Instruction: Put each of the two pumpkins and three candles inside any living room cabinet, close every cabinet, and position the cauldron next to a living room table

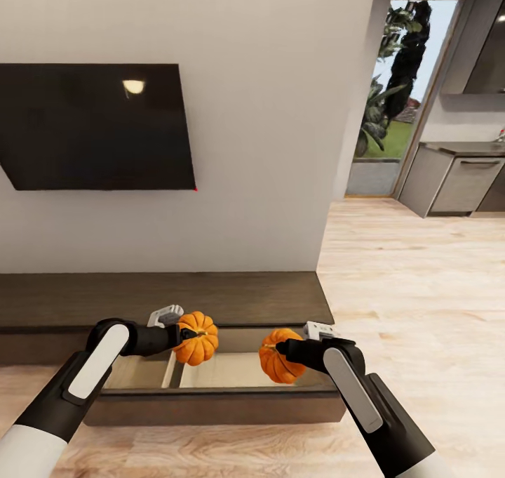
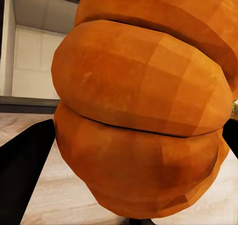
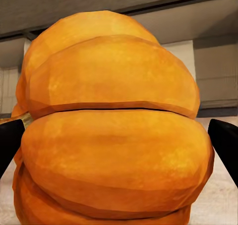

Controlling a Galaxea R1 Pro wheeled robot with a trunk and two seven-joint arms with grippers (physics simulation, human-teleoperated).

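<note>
Each gripper holds one orange ribbed pumpkin over the open drawer (image 1: 210, 374) of the long dark brown cabinet (image 1: 161, 299). My left gripper (image 1: 186, 335) is shut on the left pumpkin (image 1: 198, 341), which hangs above the drawer's pale interior near its divider. My right gripper (image 1: 285, 349) is shut on the right pumpkin (image 1: 277, 362), over the drawer's right part. Close up, the left pumpkin (image 2: 144, 111) sits between dark fingers (image 2: 22, 175), and the right pumpkin (image 3: 114, 126) sits between dark fingers (image 3: 225, 140). Candles, cauldron and table are out of view.
A black TV (image 1: 98, 123) hangs on the wall above the cabinet. The pulled-out drawer front (image 1: 210, 402) juts over the wood floor toward me. Open wood floor (image 1: 414, 295) stretches right, to a glass door (image 1: 396, 92) and grey kitchen units (image 1: 456, 180).
</note>
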